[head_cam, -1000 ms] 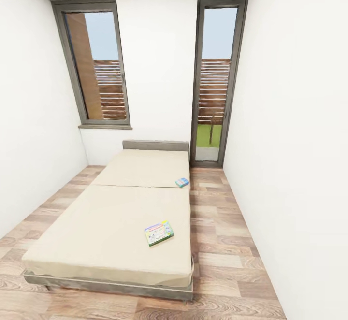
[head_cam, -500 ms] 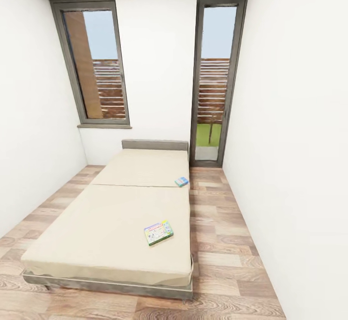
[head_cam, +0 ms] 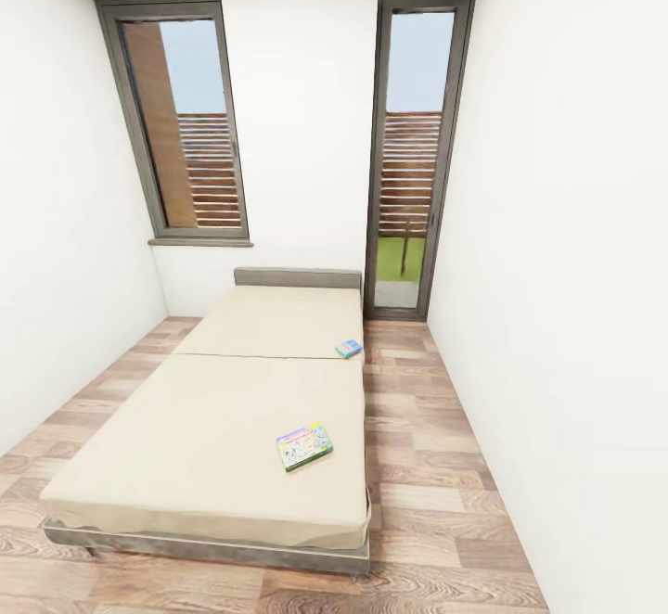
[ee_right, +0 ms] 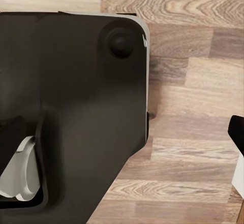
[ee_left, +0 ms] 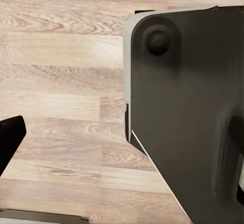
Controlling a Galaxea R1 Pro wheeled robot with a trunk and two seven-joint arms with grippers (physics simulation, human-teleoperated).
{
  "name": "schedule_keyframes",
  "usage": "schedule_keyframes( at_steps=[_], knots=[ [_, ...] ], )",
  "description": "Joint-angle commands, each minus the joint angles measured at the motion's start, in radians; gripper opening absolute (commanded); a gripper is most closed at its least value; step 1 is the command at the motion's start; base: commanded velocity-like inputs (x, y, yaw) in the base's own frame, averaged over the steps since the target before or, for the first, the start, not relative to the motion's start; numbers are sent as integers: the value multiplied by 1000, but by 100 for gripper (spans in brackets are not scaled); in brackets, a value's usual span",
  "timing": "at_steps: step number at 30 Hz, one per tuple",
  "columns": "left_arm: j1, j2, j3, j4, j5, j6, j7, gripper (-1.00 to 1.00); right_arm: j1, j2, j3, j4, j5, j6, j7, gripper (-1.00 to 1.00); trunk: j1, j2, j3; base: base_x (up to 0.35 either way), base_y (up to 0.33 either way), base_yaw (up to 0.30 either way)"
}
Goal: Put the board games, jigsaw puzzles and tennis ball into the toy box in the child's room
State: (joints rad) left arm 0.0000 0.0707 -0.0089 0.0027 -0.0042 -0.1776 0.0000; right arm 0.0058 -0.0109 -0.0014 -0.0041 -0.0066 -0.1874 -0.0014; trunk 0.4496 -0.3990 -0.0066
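Print on the two board games (head_cam: 304, 446) (head_cam: 349, 348) is too small to read.

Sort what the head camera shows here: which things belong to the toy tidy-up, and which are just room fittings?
Belongs to the job:
- nearer board game, multicoloured cover, on the bed
- farther board game, blue, at the mattress edge

Just the room:
- window
- glass door
- wood-plank floor

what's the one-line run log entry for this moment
phase: facing bed | on bed: colourful board game, blue board game | wrist views: wood floor
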Motion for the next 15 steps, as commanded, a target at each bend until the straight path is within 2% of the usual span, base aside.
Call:
schedule_keyframes(
  at_steps=[1, 15],
  knots=[
    [0, 0, -1, 0, 0, -3, 0, 100, 0, 0, -1, 0, -1, -3, 0, 100, 0, -1, -1, 0, 0, 0],
    [0, -2, 0, 0, -1, -3, 0, 100, 0, 12, -3, 0, -3, -3, 0, 100, 0, -1, -1, 0, 0, -13]
  ],
)
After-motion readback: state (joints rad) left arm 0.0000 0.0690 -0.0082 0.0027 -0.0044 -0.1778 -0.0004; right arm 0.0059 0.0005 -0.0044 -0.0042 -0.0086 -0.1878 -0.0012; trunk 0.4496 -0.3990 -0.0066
